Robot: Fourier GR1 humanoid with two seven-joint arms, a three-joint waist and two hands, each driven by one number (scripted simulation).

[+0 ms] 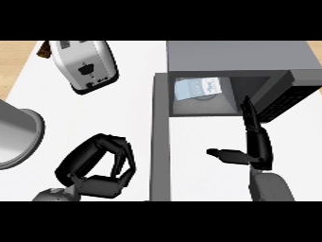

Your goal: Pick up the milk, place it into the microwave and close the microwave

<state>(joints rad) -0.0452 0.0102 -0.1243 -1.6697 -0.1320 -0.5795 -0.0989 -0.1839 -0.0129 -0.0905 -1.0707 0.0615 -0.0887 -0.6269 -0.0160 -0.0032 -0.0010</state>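
The milk carton (199, 88), white and pale blue, lies inside the grey microwave (240, 56), on the round plate in its cavity. The microwave's door (159, 142) stands open, swung out toward me as a long grey panel left of the cavity. My right hand (255, 142) is open in front of the cavity, straight fingers pointing in toward the opening and thumb sticking out to the left; it holds nothing. My left hand (97, 165) sits at the lower left of the door, fingers curled around nothing.
A silver toaster (87, 64) stands at the back left of the white counter (135, 113). A large steel pot (6, 130) sits at the left edge. The microwave's dark control panel (292, 97) is at the right of the cavity.
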